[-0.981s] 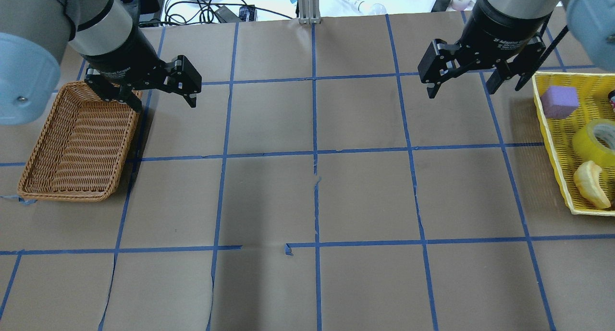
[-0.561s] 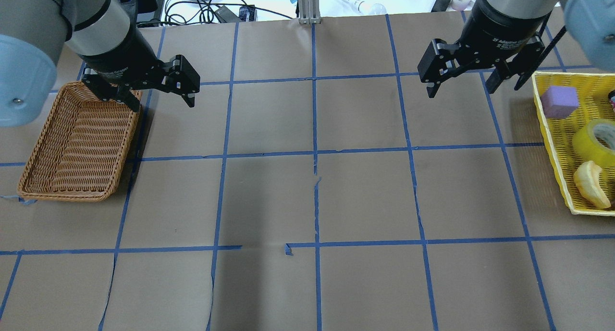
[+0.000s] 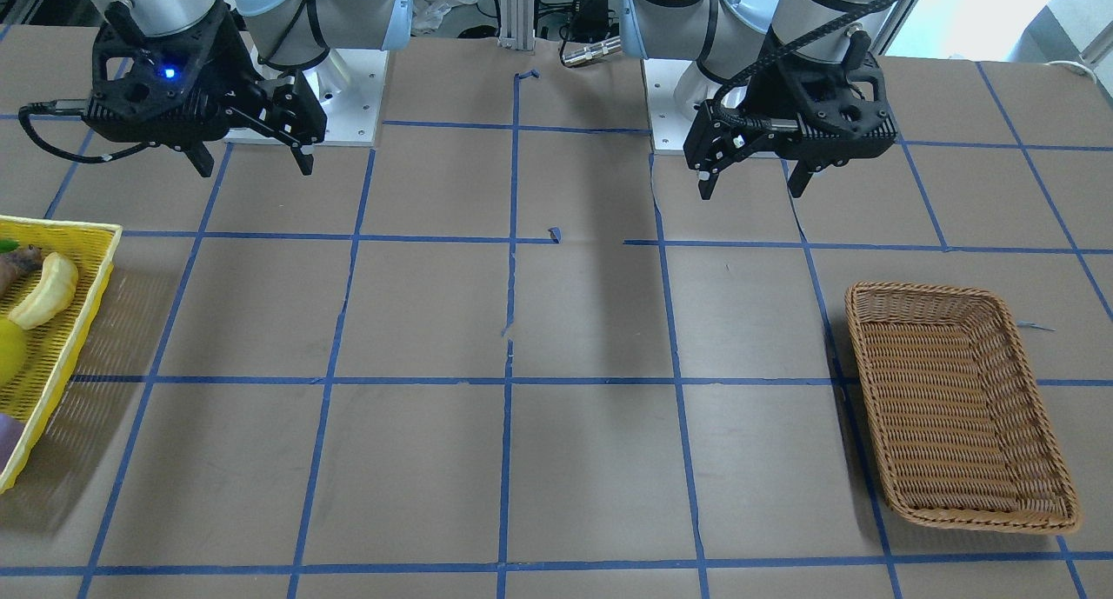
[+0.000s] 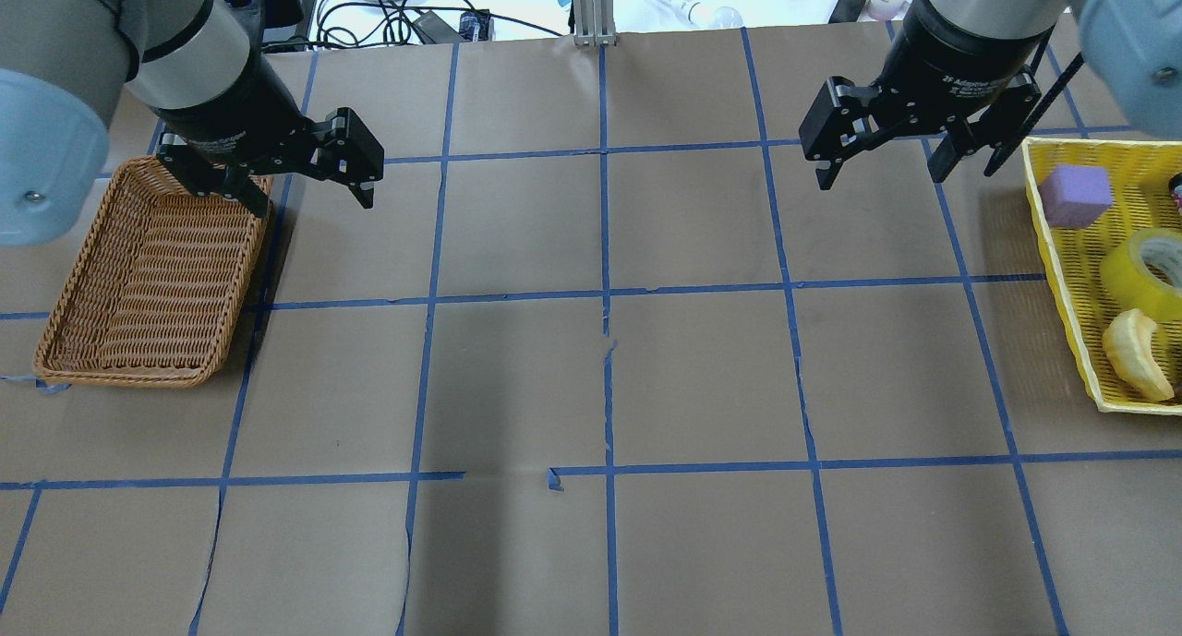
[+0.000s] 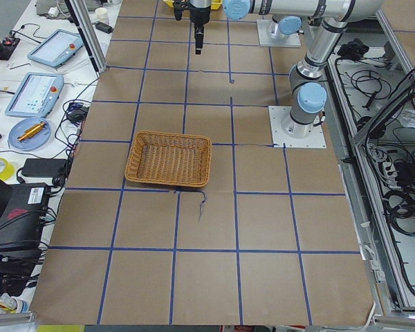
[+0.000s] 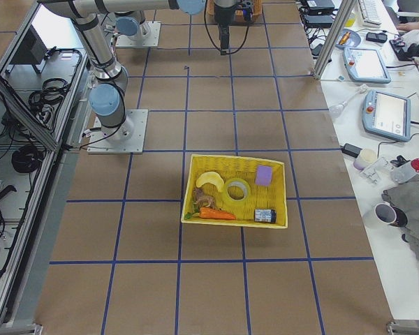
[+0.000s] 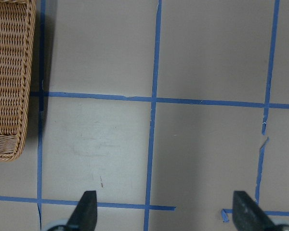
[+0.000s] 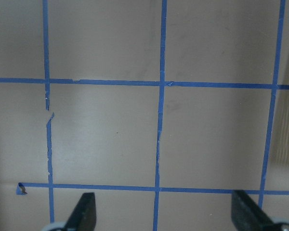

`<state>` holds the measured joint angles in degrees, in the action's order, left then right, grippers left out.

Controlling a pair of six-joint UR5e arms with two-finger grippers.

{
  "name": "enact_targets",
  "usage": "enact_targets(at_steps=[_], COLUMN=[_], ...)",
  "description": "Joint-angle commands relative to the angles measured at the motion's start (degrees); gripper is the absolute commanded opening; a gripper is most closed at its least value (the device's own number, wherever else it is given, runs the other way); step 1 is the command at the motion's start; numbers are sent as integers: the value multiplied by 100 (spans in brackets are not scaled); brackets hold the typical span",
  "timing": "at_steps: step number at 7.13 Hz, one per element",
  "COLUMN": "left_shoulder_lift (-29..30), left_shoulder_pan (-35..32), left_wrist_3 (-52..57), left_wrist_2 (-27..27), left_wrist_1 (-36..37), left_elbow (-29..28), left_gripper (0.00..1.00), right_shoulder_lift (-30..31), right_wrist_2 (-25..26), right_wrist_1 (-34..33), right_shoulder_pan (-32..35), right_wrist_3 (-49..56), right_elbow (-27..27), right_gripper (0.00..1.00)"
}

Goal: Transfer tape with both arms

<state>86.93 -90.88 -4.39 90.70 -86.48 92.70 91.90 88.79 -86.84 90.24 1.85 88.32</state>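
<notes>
The right hand (image 4: pixel 882 170) hangs above bare tabletop (image 4: pixel 609 387) with its fingers spread wide and nothing between them. The left hand (image 4: pixel 312 202) is likewise spread and empty, its outer finger over bare tabletop off to the side of the wicker basket (image 4: pixel 55 341).

The tape (image 4: pixel 1145 271) lies out past the right hand's outer finger and lower down, in the yellow tray (image 4: pixel 1062 248). There it sits between a purple block (image 4: pixel 1074 195) and a banana (image 4: pixel 1136 354), close to both. No grasp has begun.

The crowding looks like the first risk. Spread fingers coming down around the roll could land on the banana or block, or catch the tray's wall and drag the light tray along. The roll is smooth and round, so an off-centre pinch might squirt it sideways. Later, at the hand-over, two hands must share one small ring. Fingers could clash, or an early release could drop it on the tabletop short of the basket.
</notes>
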Motion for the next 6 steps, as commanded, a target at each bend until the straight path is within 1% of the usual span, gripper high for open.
enact_targets(at_steps=[1,6], left_shoulder_lift=[0,0], left_shoulder_pan=[0,0], left_wrist_3=[0,0], left_wrist_2=[0,9], left_wrist_1=[0,-9], left_elbow=[3,-6], left_gripper=[100,100], right_shoulder_lift=[-5,-58], right_wrist_2=[6,59], right_wrist_1=[-8,0], right_shoulder_pan=[3,3], right_wrist_3=[0,-62], right_elbow=[1,27], right_gripper=[100,100])
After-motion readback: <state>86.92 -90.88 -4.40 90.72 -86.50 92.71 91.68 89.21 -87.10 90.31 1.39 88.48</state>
